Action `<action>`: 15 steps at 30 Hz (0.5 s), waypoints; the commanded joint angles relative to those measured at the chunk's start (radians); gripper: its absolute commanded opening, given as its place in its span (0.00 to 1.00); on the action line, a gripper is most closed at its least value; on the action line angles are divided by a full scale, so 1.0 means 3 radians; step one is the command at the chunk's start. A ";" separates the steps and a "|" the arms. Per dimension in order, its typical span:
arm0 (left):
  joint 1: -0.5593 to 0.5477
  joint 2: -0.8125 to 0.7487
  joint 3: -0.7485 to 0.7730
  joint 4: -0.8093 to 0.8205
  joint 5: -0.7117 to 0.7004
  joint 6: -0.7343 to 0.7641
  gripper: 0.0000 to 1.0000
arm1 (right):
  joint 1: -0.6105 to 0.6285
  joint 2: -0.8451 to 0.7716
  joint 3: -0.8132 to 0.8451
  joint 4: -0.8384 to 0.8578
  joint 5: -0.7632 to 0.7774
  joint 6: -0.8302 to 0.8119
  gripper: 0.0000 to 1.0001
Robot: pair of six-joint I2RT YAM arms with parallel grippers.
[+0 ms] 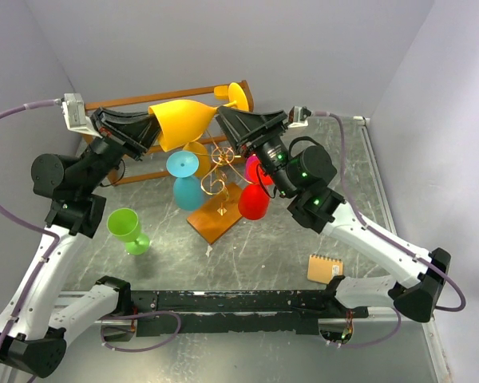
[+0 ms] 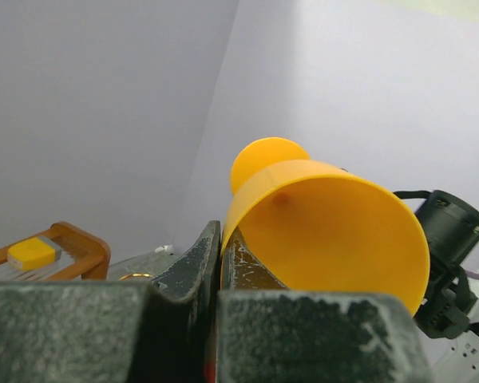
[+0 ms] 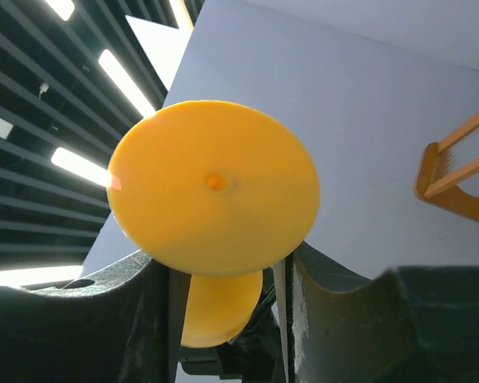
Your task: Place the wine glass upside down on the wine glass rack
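Observation:
A yellow wine glass (image 1: 184,120) is held level in the air above the rack, bowl to the left, foot to the right. My left gripper (image 1: 148,128) is shut on the bowl's rim; the left wrist view shows the pinched rim and the bowl's inside (image 2: 327,231). My right gripper (image 1: 225,117) stands open around the stem just behind the foot (image 3: 215,187), with a gap on each side. The wine glass rack (image 1: 217,169), gold wire on an orange-brown base (image 1: 219,214), stands below.
A blue glass (image 1: 184,182) and red glasses (image 1: 254,201) hang upside down on the rack. A green glass (image 1: 128,230) stands upright at the left. A brown slatted shelf (image 1: 136,101) runs along the back wall. A notepad (image 1: 325,268) lies at the front right.

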 commanded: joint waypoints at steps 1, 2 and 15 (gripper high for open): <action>0.0011 -0.0029 -0.0023 0.0301 0.0570 -0.0121 0.07 | -0.0009 0.0068 0.0073 0.0113 0.0181 0.0117 0.42; 0.0009 -0.0018 -0.0026 0.0334 0.0644 -0.0135 0.07 | -0.0008 0.0082 0.0083 0.0121 0.0162 0.0126 0.41; 0.0007 -0.0045 -0.0085 0.0267 0.1068 0.0002 0.07 | -0.0002 0.0115 0.0127 0.0302 0.0086 0.0134 0.27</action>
